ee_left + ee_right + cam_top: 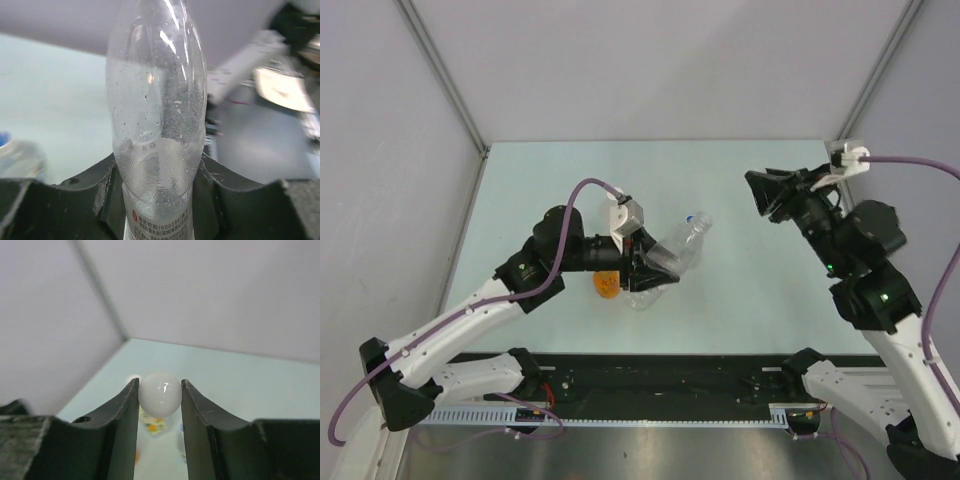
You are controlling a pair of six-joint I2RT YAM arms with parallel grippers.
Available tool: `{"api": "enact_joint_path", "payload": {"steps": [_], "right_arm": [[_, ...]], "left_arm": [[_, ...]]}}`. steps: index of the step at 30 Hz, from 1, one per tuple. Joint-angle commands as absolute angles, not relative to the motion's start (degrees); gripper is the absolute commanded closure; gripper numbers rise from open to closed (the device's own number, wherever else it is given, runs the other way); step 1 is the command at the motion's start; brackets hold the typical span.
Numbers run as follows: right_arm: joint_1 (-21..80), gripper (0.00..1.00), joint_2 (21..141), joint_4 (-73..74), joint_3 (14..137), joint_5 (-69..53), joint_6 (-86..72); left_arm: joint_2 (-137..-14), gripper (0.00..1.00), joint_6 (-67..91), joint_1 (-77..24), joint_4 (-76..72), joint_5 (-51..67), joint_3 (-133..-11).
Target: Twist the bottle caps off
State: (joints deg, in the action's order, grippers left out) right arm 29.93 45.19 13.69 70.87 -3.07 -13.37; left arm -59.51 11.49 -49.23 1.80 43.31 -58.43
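As my left gripper (646,260) clamps its fingers on the clear plastic bottle (156,100) just above the printed label (159,222), the bottle's wall looks misted with droplets inside; it swells, then narrows, away from me. I hold it over the middle of the pale green worktop (520,190), with its long axis running from the near left toward the far right corner, neck end leading. My right gripper (159,385), raised near that far right corner, is closed on a small round white ball (159,394).
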Motion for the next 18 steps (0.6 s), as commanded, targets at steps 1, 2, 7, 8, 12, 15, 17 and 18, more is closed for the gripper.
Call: {"api": "enact_joint_path", "payload": {"steps": [1, 2, 7, 8, 12, 15, 17, 18], "right_arm": [[29.36, 1.0, 49.13, 20.74, 65.42, 30.83, -15.55], [28.31, 1.0, 49.3, 19.96, 64.17, 33.81, -17.73], [21.63, 1.0, 54.73, 18.46, 57.93, 32.35, -24.16], [18.49, 1.0, 56.23, 18.54, 56.27, 31.13, -26.0], [13.9, 1.0, 61.86, 15.56, 52.22, 28.74, -29.87], [13.54, 1.0, 68.1, 15.38, 52.03, 30.41, -32.59], [13.62, 1.0, 72.92, 15.73, 51.42, 30.85, -34.62], [13.62, 1.0, 74.25, 15.21, 50.28, 30.59, -36.11]], "left_arm": [[-58.36, 1.0, 5.19, -51.58, 10.28, 8.69, -60.91], [-57.4, 1.0, 5.19, -51.94, 9.67, 5.39, -60.3], [-52.39, 1.0, 6.76, -52.91, 4.75, -7.81, -53.53], [-50.9, 1.0, 7.12, -52.91, 4.57, -9.82, -53.09], [-47.38, 1.0, 7.03, -53.96, 4.75, -11.6, -52.56], [-44.66, 1.0, 6.24, -55.63, 3.87, -11.34, -51.51], [-43.25, 1.0, 5.63, -56.86, 2.55, -10.03, -50.72], [-43.16, 1.0, 5.71, -57.21, 2.29, -9.67, -50.45]]}}
